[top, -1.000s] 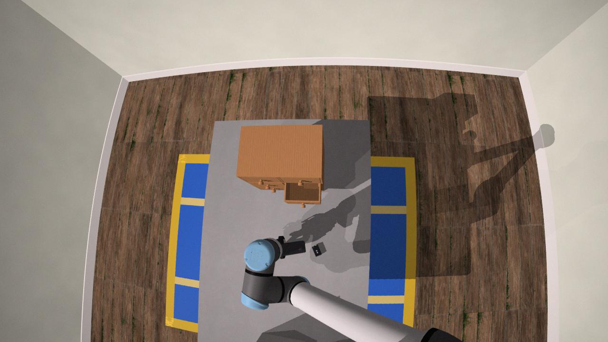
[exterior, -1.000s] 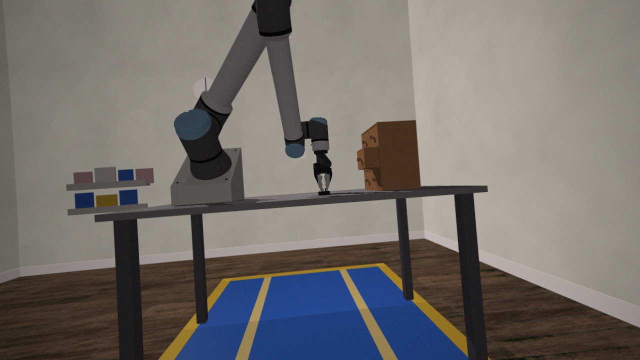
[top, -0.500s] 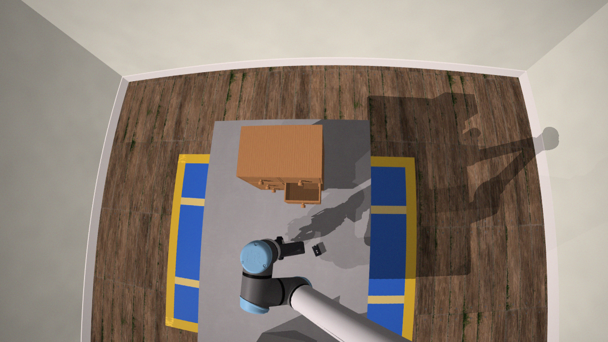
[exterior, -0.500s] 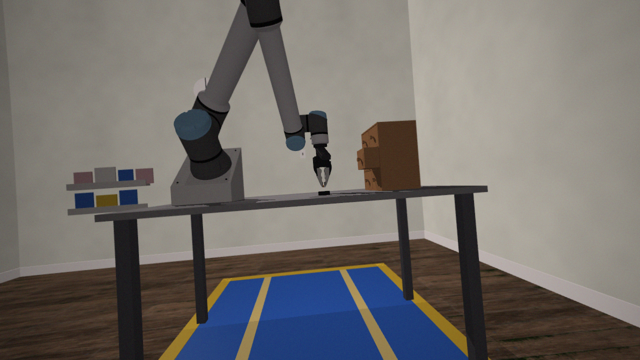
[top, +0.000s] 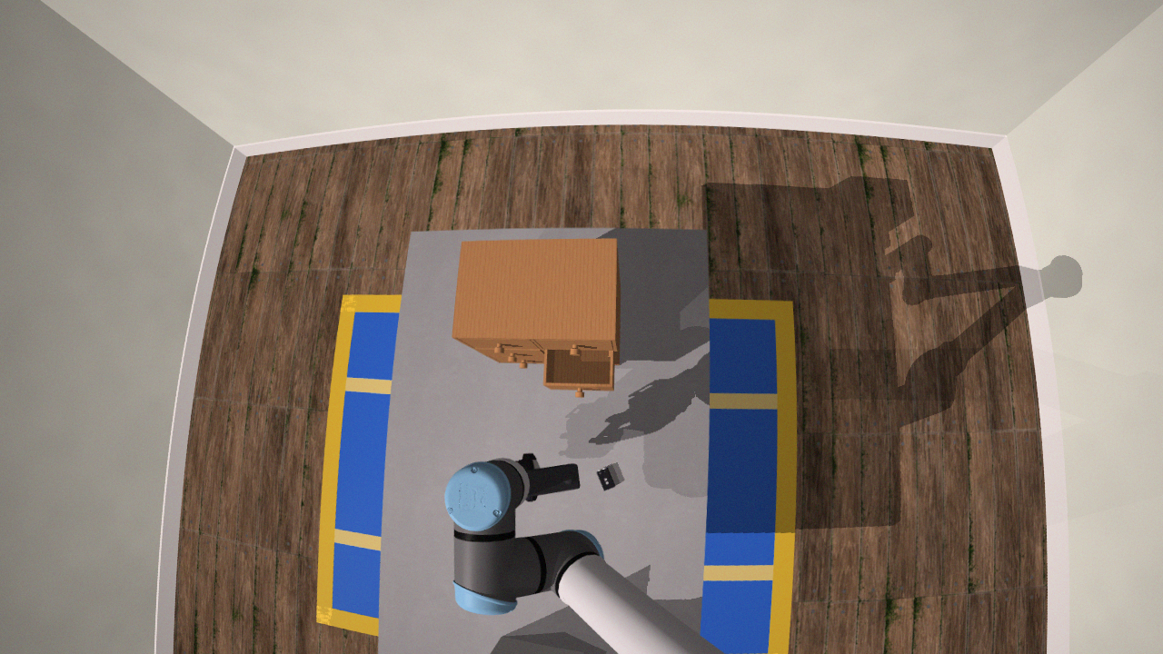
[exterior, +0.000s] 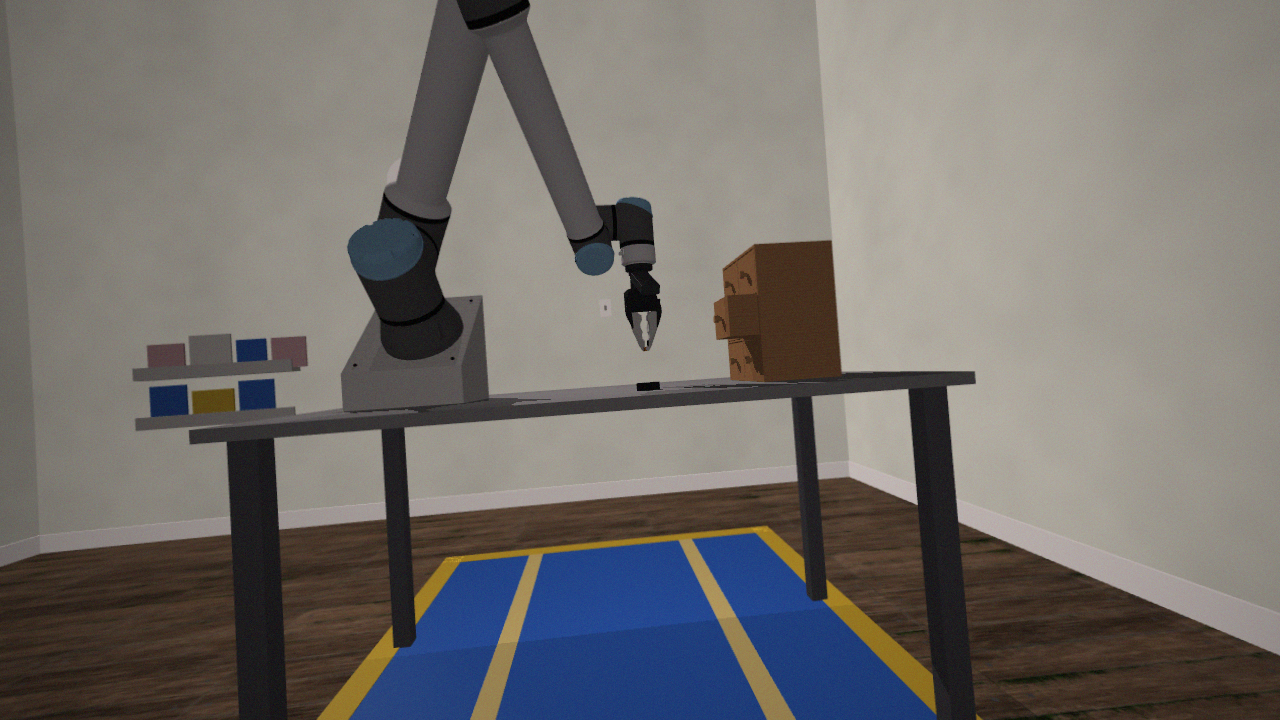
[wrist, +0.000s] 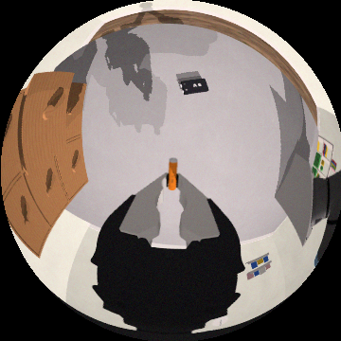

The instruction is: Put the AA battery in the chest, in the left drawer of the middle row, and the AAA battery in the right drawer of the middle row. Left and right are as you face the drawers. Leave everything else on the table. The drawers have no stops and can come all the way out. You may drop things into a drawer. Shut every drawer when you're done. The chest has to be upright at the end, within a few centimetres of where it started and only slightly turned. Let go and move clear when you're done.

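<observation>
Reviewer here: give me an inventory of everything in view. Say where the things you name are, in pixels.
Chest (top: 536,288) (exterior: 796,308) (wrist: 47,137): one, orange-brown, table's far end; right middle drawer (top: 579,385) (exterior: 739,317) open.
Battery (wrist: 172,175): one, orange, between the fingertips.
Black block (top: 608,477) (exterior: 648,385) (wrist: 193,86): one, black with pale marks, on the table.
Table (top: 439,422) (exterior: 572,402) (wrist: 237,142): one, grey, centre.
Mat (top: 741,471) (exterior: 608,608): one, blue and yellow, under the table.
Wall shelves (exterior: 214,370) (wrist: 260,266): two, grey, with coloured boxes.
Arm (top: 488,560) (exterior: 546,125): one, grey, black and blue, over the table.
Gripper (exterior: 646,347) (wrist: 172,174): one, black and grey, shut on the battery.

Lab-like room: robot arm (top: 626,598) (exterior: 537,116) bolted on bare grey table (top: 455,414) (exterior: 572,404), wall shelves (exterior: 214,370) (wrist: 258,260).
</observation>
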### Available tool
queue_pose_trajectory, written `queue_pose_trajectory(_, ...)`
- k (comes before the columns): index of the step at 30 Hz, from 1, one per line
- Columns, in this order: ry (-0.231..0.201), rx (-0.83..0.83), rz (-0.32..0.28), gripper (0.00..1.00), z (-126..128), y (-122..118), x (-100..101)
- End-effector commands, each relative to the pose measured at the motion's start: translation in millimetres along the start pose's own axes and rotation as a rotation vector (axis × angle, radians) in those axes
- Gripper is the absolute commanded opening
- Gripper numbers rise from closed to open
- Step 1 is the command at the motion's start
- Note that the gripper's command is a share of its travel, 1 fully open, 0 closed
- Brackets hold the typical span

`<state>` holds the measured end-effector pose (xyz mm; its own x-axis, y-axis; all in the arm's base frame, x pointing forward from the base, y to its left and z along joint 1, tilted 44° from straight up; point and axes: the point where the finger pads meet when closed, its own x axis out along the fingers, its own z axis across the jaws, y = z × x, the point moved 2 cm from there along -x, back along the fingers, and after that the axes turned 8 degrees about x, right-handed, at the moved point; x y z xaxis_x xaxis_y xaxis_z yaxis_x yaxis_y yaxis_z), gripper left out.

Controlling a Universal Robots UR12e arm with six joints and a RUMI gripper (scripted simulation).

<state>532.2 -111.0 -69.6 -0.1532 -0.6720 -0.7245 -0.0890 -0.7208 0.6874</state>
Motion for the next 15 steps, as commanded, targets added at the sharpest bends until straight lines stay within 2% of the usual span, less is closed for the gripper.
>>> queue_pose_trajectory(1, -0.002, 0.001, 0.000, 0.02, -0.5, -0.1, -5.6)
queue_pose_trajectory(15, -0.002, -0.013, 0.000, 0.02, -1.2, 0.6, -5.6)
